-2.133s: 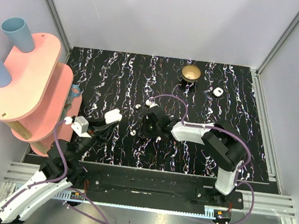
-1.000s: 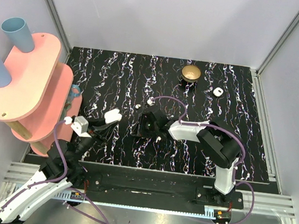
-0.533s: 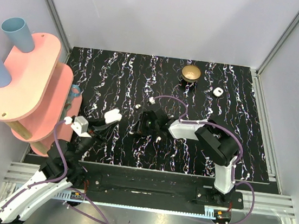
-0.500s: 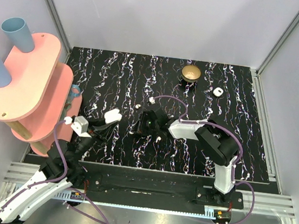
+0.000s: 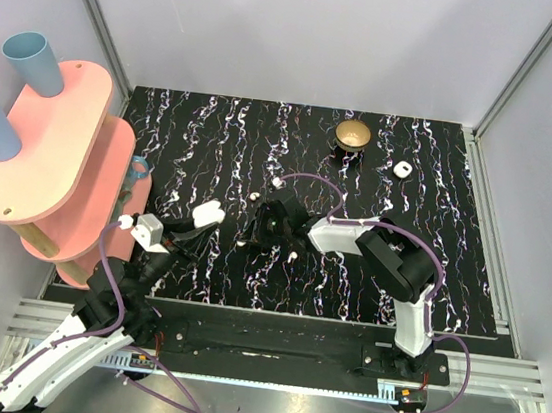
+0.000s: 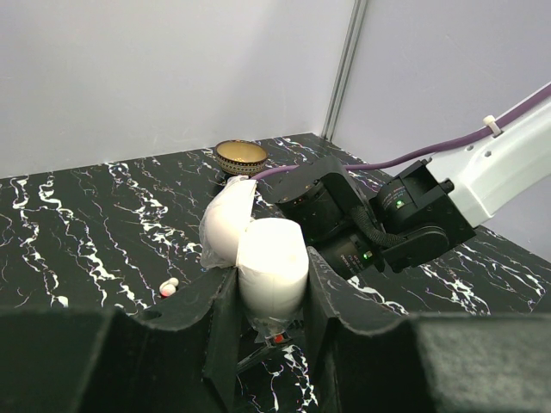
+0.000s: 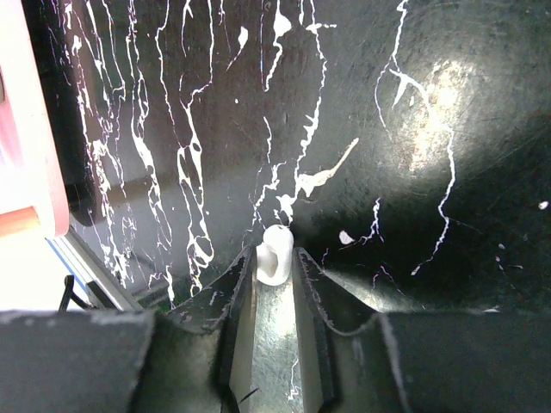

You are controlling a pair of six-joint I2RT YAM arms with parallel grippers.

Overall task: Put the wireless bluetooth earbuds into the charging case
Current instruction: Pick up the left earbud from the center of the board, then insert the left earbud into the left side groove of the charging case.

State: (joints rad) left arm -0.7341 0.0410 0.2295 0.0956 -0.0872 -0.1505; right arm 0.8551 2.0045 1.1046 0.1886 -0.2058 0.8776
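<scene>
Black veined surface below, my right gripper pinches one earbud at its tips, left gripper clamps the lid-open charging case; looks like pickup step, next needs lining bud over a socket.

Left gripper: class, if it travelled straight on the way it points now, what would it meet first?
Most likely the back wall, which sits beyond the open charging case clamped in the left gripper. The gap between them is hard to judge.
</scene>
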